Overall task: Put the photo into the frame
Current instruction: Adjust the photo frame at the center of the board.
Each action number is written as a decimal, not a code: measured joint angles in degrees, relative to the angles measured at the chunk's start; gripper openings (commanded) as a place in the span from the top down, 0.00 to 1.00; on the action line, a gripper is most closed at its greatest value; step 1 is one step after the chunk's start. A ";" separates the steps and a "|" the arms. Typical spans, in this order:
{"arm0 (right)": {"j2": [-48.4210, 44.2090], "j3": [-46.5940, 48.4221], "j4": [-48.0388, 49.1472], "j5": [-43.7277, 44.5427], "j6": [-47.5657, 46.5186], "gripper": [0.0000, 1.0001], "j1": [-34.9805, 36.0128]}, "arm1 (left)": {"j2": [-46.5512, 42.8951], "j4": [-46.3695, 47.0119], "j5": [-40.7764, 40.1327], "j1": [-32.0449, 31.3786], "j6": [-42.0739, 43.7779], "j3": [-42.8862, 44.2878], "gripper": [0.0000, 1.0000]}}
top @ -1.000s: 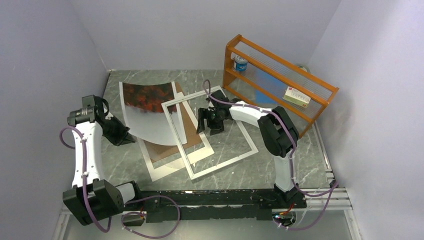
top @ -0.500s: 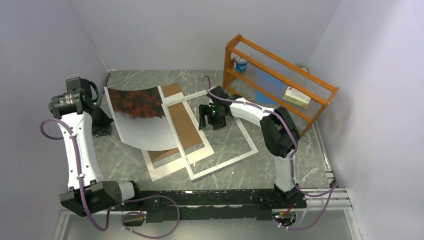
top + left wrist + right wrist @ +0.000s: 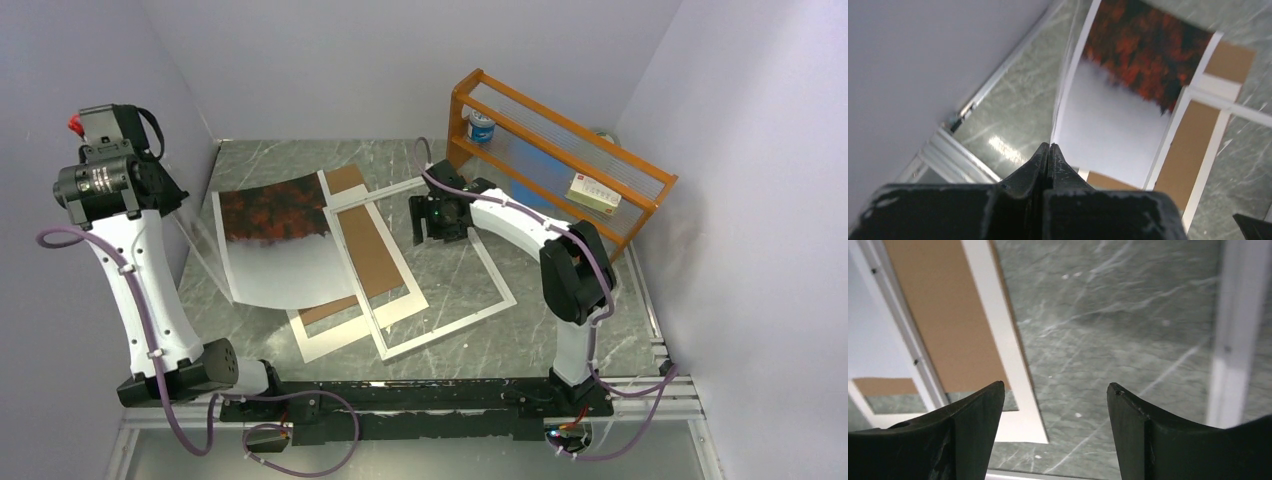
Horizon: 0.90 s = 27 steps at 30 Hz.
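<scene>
The photo (image 3: 275, 245), red-orange foliage on top and pale grey below, lies curled at the left of the table, its left edge lifted. It also shows in the left wrist view (image 3: 1118, 115). My left gripper (image 3: 1050, 146) is shut on the photo's thin left edge, held high near the left wall (image 3: 178, 208). The white frame (image 3: 450, 325) lies flat at the middle, open centre showing marble. Its border shows in the right wrist view (image 3: 1233, 340). My right gripper (image 3: 440, 222) is open and empty over the frame's far part (image 3: 1055, 390).
A brown backing board (image 3: 375, 255) under a white mat (image 3: 330, 340) lies under the frame's left side and the photo's right edge. An orange wooden rack (image 3: 560, 150) stands at the back right, holding a tin (image 3: 481, 127) and a small box (image 3: 595, 193).
My left arm has risen and swung back to the left, pulling the photo out from under the frame and lifting its left edge. My right gripper has shifted slightly back and right.
</scene>
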 measured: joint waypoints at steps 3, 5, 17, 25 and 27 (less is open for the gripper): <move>-0.98 0.37 -1.36 4.59 -0.55 0.20 -1.11 | 1.20 1.60 -0.52 -0.02 1.88 6.23 0.98; -1.53 0.37 -2.16 7.69 -0.81 0.18 -2.73 | 2.47 2.62 -1.42 -0.13 2.71 10.29 0.98; -1.73 -1.22 -4.55 19.45 -5.84 0.17 -12.22 | 6.64 7.87 2.64 -0.20 5.73 16.37 0.97; -1.55 -2.89 -4.52 14.58 -7.74 0.18 -13.03 | 5.60 11.69 17.62 -0.28 6.10 11.50 0.98; -1.46 -3.91 -4.44 12.66 -7.78 0.18 -13.00 | 5.27 12.13 19.23 -0.28 6.58 10.99 0.97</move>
